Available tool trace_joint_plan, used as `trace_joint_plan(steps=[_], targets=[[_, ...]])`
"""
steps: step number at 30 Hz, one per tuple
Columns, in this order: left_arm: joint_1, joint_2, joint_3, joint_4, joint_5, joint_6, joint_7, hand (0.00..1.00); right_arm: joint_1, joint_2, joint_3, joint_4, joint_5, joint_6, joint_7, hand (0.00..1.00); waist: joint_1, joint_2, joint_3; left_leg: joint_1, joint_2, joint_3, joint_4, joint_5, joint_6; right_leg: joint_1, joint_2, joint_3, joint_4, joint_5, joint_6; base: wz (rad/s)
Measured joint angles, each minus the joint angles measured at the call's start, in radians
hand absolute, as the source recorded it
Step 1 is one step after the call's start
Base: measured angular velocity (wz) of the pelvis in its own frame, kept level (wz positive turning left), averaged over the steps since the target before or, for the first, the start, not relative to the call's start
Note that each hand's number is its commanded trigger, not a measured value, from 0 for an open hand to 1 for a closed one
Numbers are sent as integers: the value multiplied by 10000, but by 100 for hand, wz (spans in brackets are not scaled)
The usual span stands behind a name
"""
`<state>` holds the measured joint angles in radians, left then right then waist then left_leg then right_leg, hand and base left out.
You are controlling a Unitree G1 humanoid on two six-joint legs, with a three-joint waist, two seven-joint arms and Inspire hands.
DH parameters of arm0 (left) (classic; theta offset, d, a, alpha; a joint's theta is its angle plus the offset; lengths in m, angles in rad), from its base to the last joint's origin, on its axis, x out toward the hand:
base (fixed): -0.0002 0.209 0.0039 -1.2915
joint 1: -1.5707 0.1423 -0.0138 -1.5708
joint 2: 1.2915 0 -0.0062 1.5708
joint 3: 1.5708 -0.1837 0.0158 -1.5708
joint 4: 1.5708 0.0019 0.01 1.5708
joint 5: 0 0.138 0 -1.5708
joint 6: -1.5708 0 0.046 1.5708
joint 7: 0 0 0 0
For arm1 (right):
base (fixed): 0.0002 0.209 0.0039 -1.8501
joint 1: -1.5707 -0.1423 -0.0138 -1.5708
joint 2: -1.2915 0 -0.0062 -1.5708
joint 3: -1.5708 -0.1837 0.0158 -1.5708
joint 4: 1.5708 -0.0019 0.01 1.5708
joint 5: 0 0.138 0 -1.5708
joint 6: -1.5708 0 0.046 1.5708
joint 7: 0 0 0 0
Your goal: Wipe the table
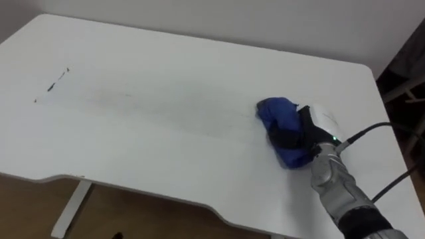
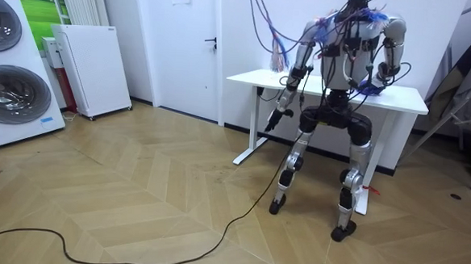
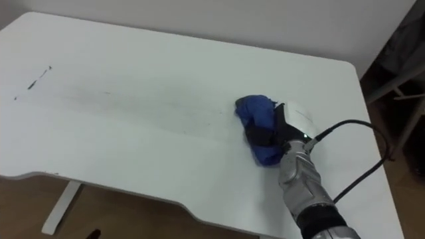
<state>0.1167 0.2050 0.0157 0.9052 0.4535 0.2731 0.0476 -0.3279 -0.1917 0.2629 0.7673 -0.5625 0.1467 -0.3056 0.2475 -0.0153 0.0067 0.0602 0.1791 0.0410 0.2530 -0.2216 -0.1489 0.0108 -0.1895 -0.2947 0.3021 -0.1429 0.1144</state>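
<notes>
My right hand (image 1: 313,131) sits right of centre in the eye views, palm down. Its dark fingers are curled over a bunched blue cloth (image 1: 275,114) and clamp it against the white table (image 1: 166,73). The cloth lies under and ahead of the hand, bulging out past the fingers toward the frame's upper left, and it rests on the tabletop. From the cloth a faint grey smear (image 1: 159,106) runs leftward across the middle of the frame, and short dark marks (image 1: 56,81) show in the upper left. In the room view I see the robot standing at the table's near edge, facing it. The left hand (image 2: 275,122) hangs low at the left of its body, and I cannot tell its state from here.
</notes>
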Motion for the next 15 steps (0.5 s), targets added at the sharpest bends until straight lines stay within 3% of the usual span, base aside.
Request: trace_joint_plan(steps=[1,2,4,10,15], targets=[[-28,4,0,-142,-9,-20,0,0,39,23,4,-40,-141,67,-11,100,-9,-17,9,24,0,1,10,-20,6,80,25,-2,-69,-1,6,0],[-33,4,-1,-211,-16,-24,0,0,49,27,4,-41,-236,76,-18,64,-24,-29,2,28,-1,1,4,-22,8,113,36,-2,-112,6,17,8],[-105,13,-29,-246,-13,-56,5,0,137,35,12,-91,-340,87,-64,0,-109,-105,7,37,-11,-32,-47,-20,8,186,87,-1,-171,2,24,10],[-28,130,-37,-216,-31,-81,8,0,757,-105,222,-719,-337,270,-209,0,-233,-524,-16,-31,-18,-420,-172,3,3,504,330,90,-680,5,18,15],[-18,69,-31,-224,-72,-86,48,0,842,-105,300,-884,-421,518,-227,0,-228,-562,-29,35,-18,-421,-211,3,3,598,397,54,-812,7,15,0]])
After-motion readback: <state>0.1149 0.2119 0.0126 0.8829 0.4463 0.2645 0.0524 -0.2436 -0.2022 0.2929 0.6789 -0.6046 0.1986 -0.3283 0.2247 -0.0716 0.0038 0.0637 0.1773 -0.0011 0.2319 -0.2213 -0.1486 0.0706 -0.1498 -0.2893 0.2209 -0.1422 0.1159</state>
